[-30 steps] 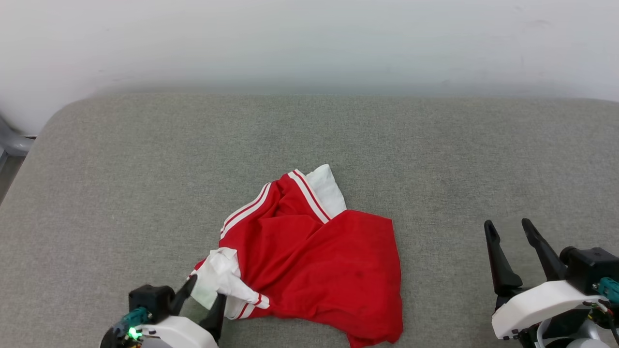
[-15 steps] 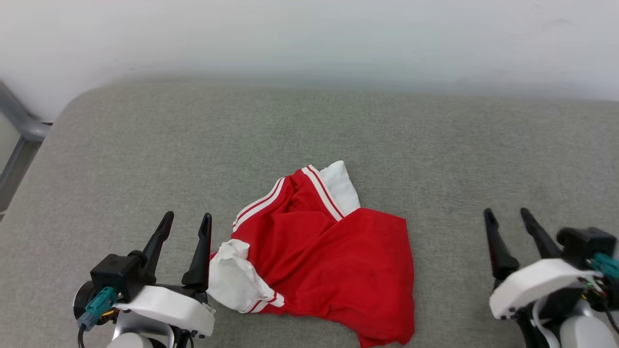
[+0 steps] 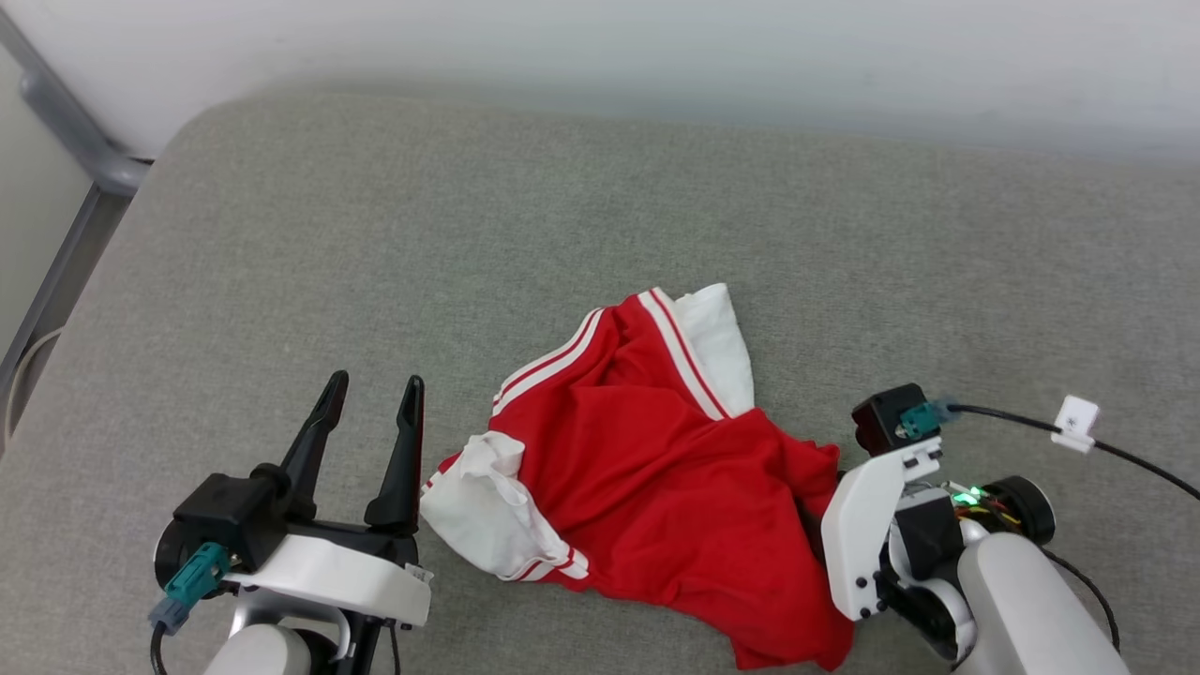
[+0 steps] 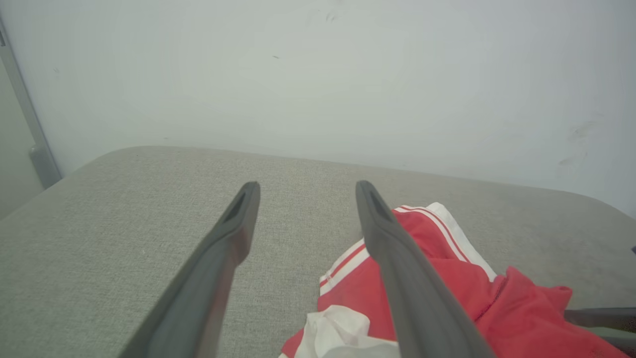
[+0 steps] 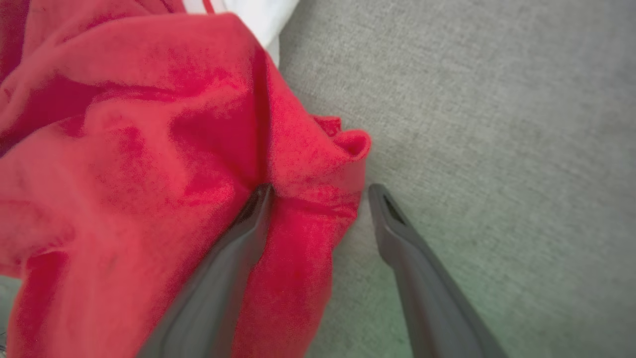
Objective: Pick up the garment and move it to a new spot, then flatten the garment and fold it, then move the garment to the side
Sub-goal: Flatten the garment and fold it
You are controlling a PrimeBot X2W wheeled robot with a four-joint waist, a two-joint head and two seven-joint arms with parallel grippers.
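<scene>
The garment (image 3: 656,469) lies crumpled mid-bench (image 3: 375,234), toward the front edge. The right gripper (image 5: 320,191) is nearer: its fingers, spread wide, straddle the red fold at the garment's right edge. The left gripper (image 3: 375,389), also wide and empty, stands just beside the white sleeve (image 3: 487,516).

Even, soft light (r. wrist blurry)
</scene>
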